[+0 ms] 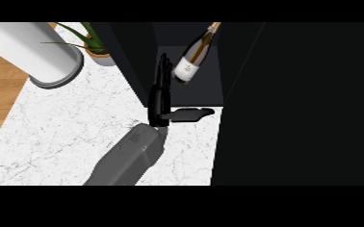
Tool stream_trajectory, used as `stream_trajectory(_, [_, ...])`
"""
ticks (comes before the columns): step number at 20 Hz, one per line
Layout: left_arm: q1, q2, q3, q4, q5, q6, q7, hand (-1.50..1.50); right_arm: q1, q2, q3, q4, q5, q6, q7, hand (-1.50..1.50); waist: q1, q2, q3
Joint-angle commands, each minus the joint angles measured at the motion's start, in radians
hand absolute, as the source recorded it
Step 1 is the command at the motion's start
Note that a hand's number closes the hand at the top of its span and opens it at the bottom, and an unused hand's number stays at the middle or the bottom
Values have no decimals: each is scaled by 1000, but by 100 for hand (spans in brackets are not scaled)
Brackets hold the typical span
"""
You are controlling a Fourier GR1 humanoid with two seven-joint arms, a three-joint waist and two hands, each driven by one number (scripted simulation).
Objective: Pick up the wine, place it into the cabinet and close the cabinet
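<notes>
The tall black cabinet (284,101) stands open at the far right of the white marble desk (71,125), and the dark glass wine bottle with a white label and gold foil neck (192,57) leans tilted inside it. Rigid, heavy, slick and breakable, it looks best gripped around the labelled body. One black hand (161,94), which side I cannot tell, is just left of it with fingers (164,67) straight and released, thumb out.

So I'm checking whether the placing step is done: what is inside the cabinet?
The wine bottle is inside the open cabinet, leaning tilted, neck toward the back. One hand is at the opening with straight fingers, apart from the bottle. The dark interior hides anything else.
</notes>
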Motion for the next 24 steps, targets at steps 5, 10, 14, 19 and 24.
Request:
stream_trajectory(5, [226,35,-131,-433,-93,157,89,-150,54,-31,-37,-93,-36,11,8,-150,17,-1,1])
stream_trajectory(10, [391,110,-226,-708,-148,268,167,-150,38,-45,-78,-89,-68,9,34,-150,21,-1,1])
stream_trajectory(14, [424,107,-192,-709,-220,273,181,-150,29,-30,-27,-96,-34,-2,47,-150,11,4,0])
stream_trajectory(19, [534,161,-228,-890,-251,270,212,-150,48,-36,-46,-80,-62,29,12,-150,11,4,0])
stream_trajectory(24, [651,304,-262,-1014,-244,170,188,-150,16,-32,-87,-3,-172,57,9,-150,16,4,1])
